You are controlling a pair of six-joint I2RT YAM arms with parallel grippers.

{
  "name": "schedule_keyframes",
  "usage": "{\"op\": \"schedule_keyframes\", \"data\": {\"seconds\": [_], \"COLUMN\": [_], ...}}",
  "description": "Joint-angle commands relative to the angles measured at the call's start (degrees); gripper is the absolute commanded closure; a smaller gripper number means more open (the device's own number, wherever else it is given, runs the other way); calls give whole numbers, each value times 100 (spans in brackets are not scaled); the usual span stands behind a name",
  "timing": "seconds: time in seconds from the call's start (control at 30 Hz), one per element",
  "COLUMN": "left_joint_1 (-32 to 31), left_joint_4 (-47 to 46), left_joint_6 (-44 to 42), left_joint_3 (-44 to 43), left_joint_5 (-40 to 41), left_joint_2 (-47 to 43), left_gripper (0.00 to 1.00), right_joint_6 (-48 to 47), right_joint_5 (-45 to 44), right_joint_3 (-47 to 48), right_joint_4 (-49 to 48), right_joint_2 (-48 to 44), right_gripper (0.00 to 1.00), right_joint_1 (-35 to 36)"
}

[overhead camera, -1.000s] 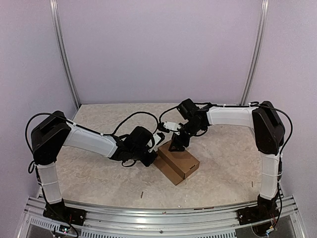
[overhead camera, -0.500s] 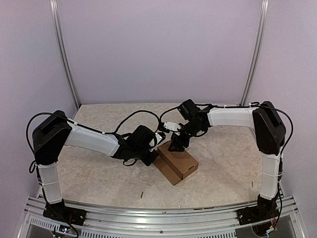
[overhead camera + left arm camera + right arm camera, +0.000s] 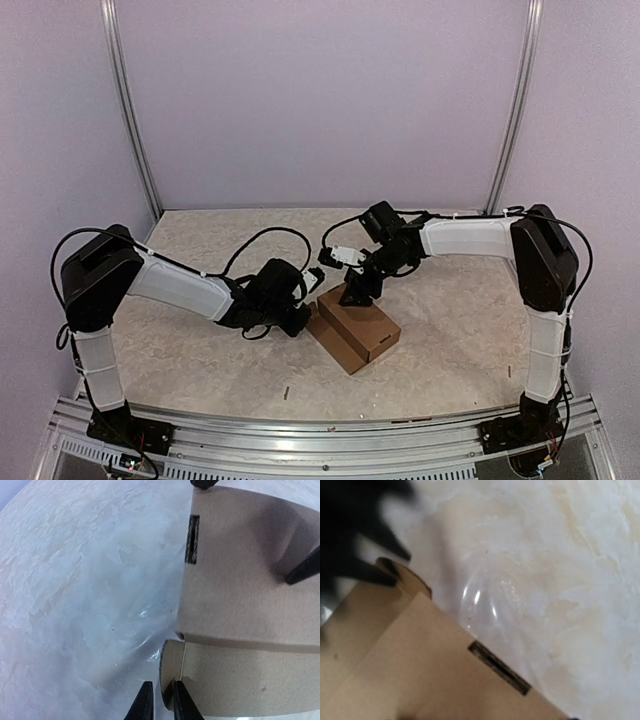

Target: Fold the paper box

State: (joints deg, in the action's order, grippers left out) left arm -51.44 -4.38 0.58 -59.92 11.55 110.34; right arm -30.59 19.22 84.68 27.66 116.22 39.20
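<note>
**Ana:** Two arms reached in over the table (image 3: 190,350). Where did the paper box (image 3: 358,335) lie?

**Ben:** It lay near the middle of the table, a little right of centre and turned at an angle. Its lid was down, so it looked like a shallow brown block.

**Ana:** How did the right gripper (image 3: 360,294) stand?

**Ben:** It was spread wide over the far end of the box and held nothing. The left wrist view caught its two black fingertips (image 3: 304,571) resting on the lid, well apart from each other.

**Ana:** And the left gripper (image 3: 160,686)?

**Ben:** It sat low at the left side of the box. Its jaws were parted only a crack, and the edge of a rounded tab (image 3: 171,662) sticking out from the side wall sat in that gap. Pale tabletop showed between one finger and the cardboard, so the tab did not look pinched.

**Ana:** Was there anything else on the box?

**Ben:** A narrow slot (image 3: 192,539) was cut in the lid just beside its edge. The right wrist view showed the slot too, with the left gripper as a dark blur by the tab.
</note>
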Motion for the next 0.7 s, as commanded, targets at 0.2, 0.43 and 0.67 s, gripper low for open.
{"op": "schedule_keyframes", "data": {"seconds": [0.2,0.43,0.67], "left_joint_1": [255,591,714], "left_joint_4": [-2432,-3024,-2966], "left_joint_6": [316,596,622], "left_joint_3": [1554,1760,1576], "left_joint_5": [-793,-1505,-2072], "left_joint_2": [-943,-726,-443], "left_gripper": [75,68,66], "right_joint_6": [-241,-259,-248], "right_joint_5": [-163,-191,-204], "right_joint_3": [-203,-172,-163], "right_joint_4": [775,803,817], "right_joint_2": [208,236,243], "right_gripper": [27,27,27], "right_joint_1": [22,20,18]}}
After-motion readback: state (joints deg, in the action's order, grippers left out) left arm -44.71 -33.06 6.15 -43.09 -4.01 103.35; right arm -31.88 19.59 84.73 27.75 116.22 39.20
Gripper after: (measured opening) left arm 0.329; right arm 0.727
